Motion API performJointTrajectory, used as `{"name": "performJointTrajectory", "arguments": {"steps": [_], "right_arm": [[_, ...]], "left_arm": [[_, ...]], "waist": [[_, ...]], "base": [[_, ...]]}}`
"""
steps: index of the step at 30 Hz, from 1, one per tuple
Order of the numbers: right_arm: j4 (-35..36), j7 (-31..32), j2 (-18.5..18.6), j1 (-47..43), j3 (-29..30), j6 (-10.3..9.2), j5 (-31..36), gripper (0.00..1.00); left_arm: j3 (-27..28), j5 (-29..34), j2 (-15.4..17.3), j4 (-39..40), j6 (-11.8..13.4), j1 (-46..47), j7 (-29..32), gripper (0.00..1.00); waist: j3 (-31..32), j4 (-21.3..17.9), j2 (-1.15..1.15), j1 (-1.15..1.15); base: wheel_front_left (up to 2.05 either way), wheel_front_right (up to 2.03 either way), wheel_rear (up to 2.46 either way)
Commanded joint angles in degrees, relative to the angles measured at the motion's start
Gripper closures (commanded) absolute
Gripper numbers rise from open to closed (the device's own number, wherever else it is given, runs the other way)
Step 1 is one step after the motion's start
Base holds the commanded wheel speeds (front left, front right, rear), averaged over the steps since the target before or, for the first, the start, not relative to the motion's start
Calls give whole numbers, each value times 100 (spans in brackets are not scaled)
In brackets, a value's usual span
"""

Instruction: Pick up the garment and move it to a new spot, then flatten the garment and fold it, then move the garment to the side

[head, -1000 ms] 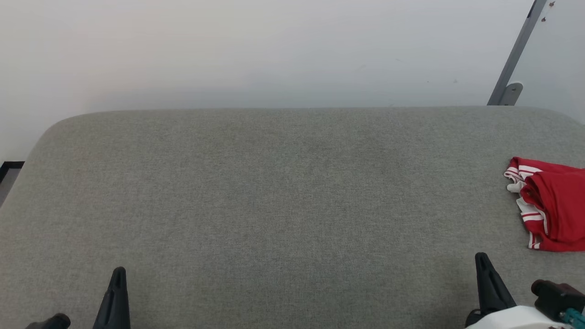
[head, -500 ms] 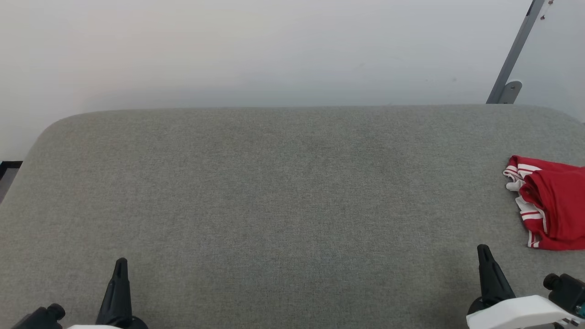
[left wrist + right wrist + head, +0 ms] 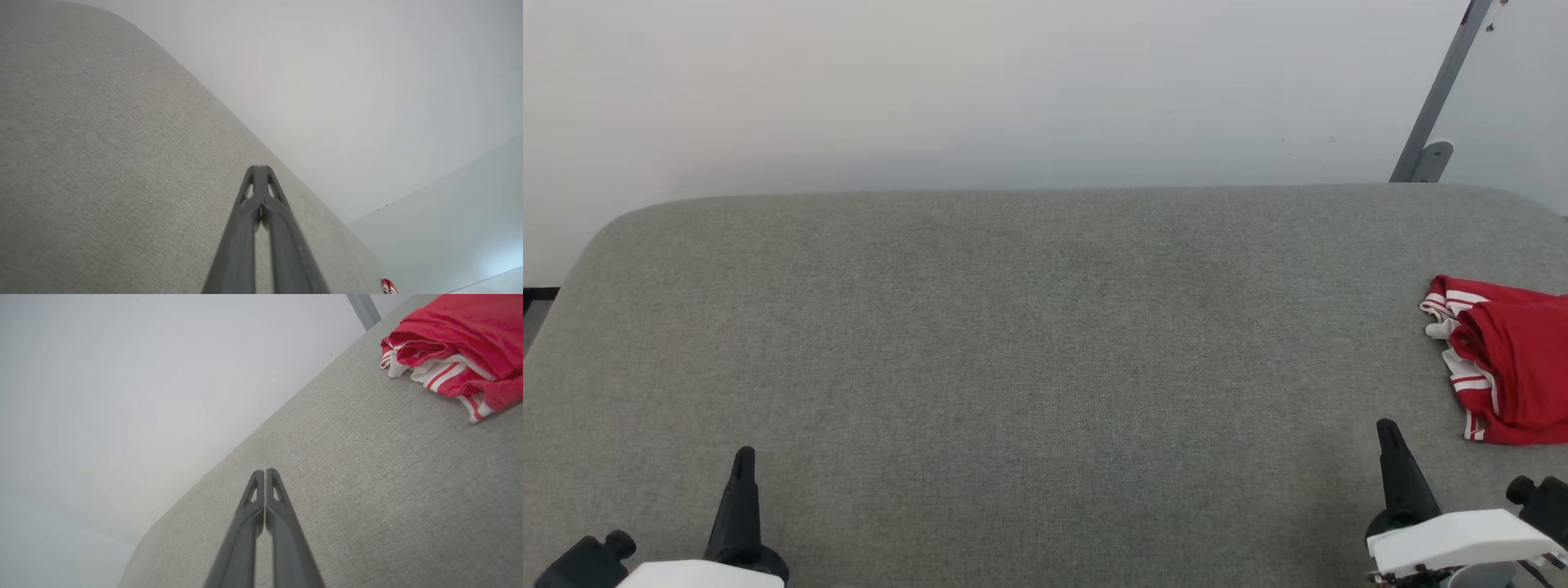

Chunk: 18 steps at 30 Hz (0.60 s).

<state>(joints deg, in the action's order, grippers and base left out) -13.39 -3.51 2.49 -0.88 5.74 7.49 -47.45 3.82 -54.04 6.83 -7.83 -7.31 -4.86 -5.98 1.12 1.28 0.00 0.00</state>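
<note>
Two grippers are closed tight and hold nothing: the left gripper (image 3: 743, 456) at the lower left, the right gripper (image 3: 1387, 429) at the lower right. Both reach a little higher in the head view than a second ago, and more of the white forearm (image 3: 1454, 539) shows. The red jersey (image 3: 1511, 359) lies bunched at the right edge of the grey upholstered surface (image 3: 1013, 327), apart from the right gripper and in the same place as before.

We are looking at a bare lab-like room: a plain white wall (image 3: 931, 82) is rising behind the grey fabric tabletop (image 3: 1013, 343), a metal strut (image 3: 1440, 82) leaning at its far-right corner.
</note>
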Motion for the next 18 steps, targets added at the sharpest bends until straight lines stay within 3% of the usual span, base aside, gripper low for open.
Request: {"name": "performJointTrajectory", "arguments": {"steps": [1,18], "right_arm": [[53,41,30,145,15,1,-201,100],[24,303,36,316,35,1,-1347,100]], "left_arm": [[35,-178,8,28,-10,169,54,100],[79,-1174,-78,-141,-14,437,355,100]], "waist": [[-2,-2,0,0],[-28,-28,0,0]], "base": [[0,0,0],[0,0,0]]}}
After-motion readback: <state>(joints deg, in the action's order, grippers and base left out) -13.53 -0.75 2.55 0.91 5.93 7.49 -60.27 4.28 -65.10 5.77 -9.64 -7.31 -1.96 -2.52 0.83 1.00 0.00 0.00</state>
